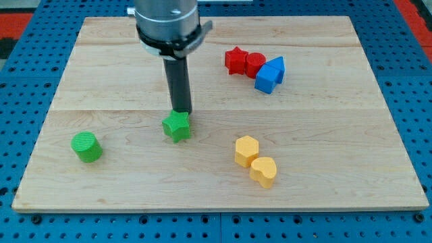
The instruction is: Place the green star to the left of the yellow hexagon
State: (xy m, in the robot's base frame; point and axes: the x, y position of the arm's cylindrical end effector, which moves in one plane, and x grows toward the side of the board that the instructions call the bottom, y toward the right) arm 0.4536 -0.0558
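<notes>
Our tip (181, 110) rests at the top edge of the green star (177, 125), touching or just short of it; we carry no hand, only this rod, so nothing is grasped or released. The star lies near the middle of the surface (324, 175), to the left of the yellow hexagon (246, 150) but apart from it and slightly nearer the view's top. A yellow heart (263, 171) touches the hexagon at its lower right. Risks, as we judge them: a push from this contact drives the star toward the view's bottom, not toward the hexagon; an off-centre push on its points may spin it off our tip; an overlong push to the right may knock the hexagon and heart. The green cylinder (86, 146) at left and the red (244, 62) and blue blocks (270, 74) at upper right stand well apart.
</notes>
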